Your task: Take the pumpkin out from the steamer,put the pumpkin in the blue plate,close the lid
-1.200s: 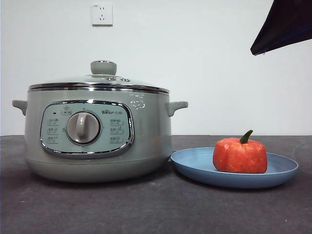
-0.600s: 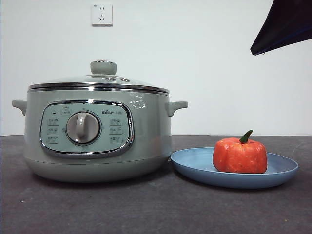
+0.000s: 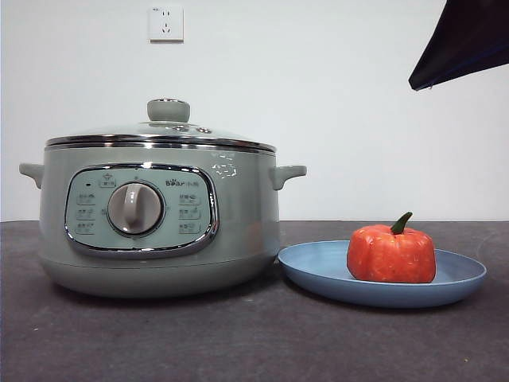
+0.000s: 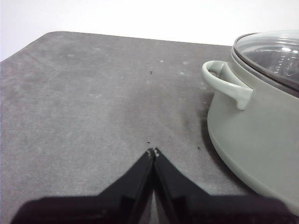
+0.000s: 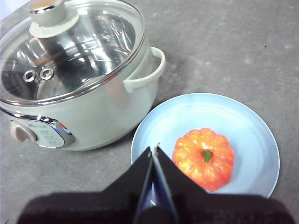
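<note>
Orange-red pumpkin [image 5: 204, 159] just ahead of right gripper [image 5: 153, 148], jaws pressed together, holding nothing, raised over near edge of blue plate [image 5: 243, 116]. Pumpkin upright, stem up, resting inside plate, off-centre toward the gripper. Beyond plate w/ small gap: sage-green steamer [image 5: 98, 112], handle toward plate. Glass lid [image 5: 70, 51] seated flat on chrome rim, knob up, pot interior looks empty thru glass.

Left gripper [image 4: 153, 151] also closed tip to tip, empty, hovering over bare grey table [image 4: 84, 93]; steamer handle off to one side, well apart.

Front view: only a dark arm corner [image 3: 465, 40] high above plate; neither gripper near anything.

Step in hand, by judgement: none left. Pumpkin out, plated, lid closed, so all 3 parts appear done. Next move calls for nothing more than keeping both arms clear & parked; no grasp needed.

Vs frames 1.0 s & 0.5 s back: no difference visible. Steamer, lid, plate, pumpkin, arm corner all in same spots.
</note>
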